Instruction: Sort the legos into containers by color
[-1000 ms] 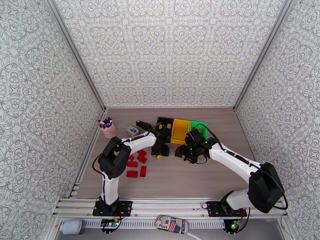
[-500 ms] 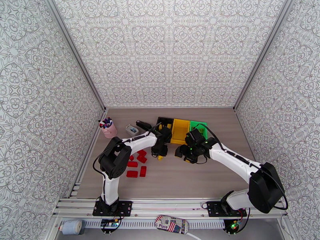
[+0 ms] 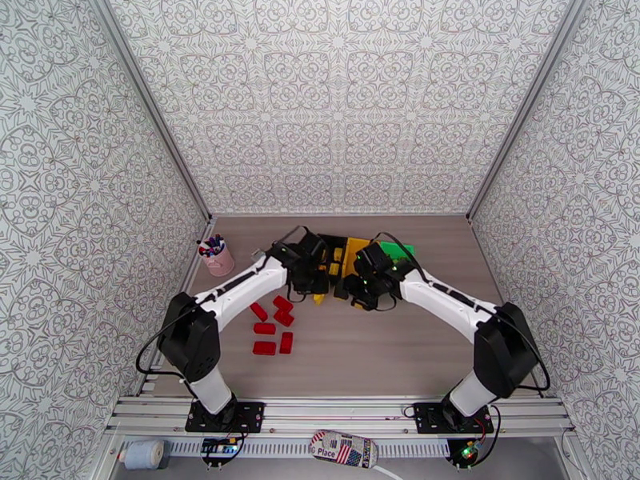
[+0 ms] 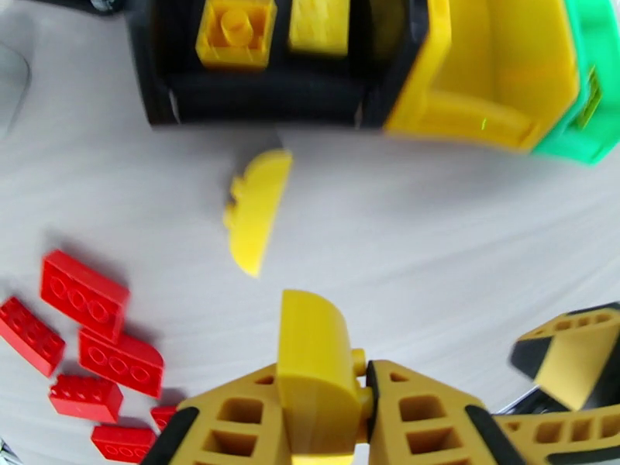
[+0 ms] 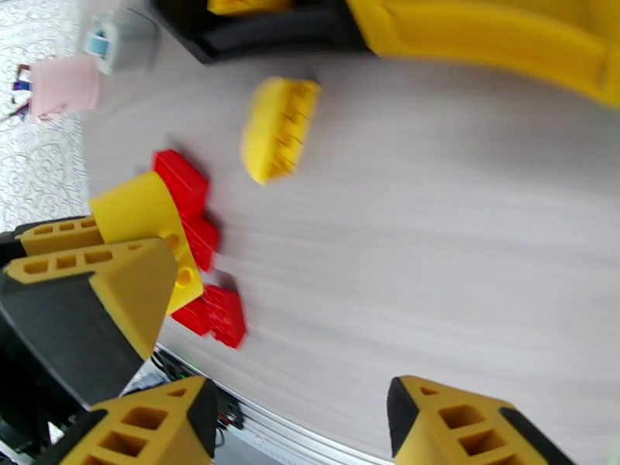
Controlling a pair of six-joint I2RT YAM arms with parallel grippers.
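My left gripper is shut on a yellow lego, held above the table in front of the bins; the same gripper and its lego appear in the right wrist view. A second yellow lego lies on the table in front of the black bin. That bin holds yellow legos. Beside it stand the yellow bin and the green bin. My right gripper hangs open just right of the left one, with nothing between its fingers. Several red legos lie at the near left.
A pink pen cup stands at the far left of the table, with a small white box near it. The two grippers are close together in front of the bins. Open tabletop lies nearer the bases.
Both arms have shifted slightly in front of the bins. The left gripper has risen off the table with a yellow lego in it.
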